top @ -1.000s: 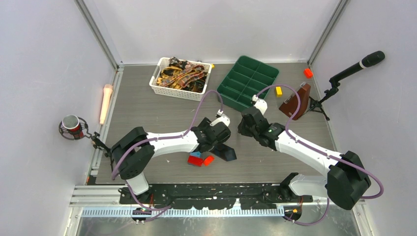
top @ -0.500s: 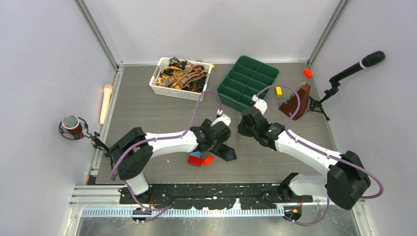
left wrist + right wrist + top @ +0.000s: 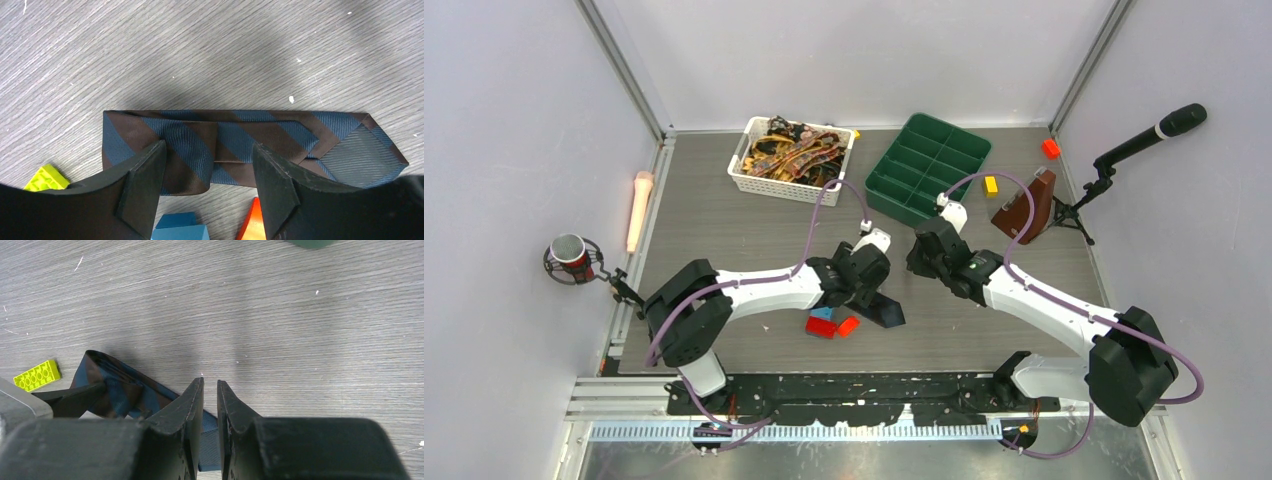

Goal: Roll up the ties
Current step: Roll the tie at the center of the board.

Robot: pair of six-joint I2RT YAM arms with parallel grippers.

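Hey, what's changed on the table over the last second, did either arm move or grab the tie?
The left gripper shifted and tilted a little, and its purple cable swung left. Its jaws stand open over the folded tie, not clamped on it. Nothing was grabbed or let go. The tie, the right gripper and the bricks stayed put.

A grey wood-grain table (image 3: 724,220) stands between plain pale walls (image 3: 514,120), with aluminium posts (image 3: 621,68) rising at its far corners. A pale tube lamp (image 3: 639,208) lies along its left edge, and a metal rail (image 3: 824,428) runs along its near edge. The light is even and the shadows are soft.
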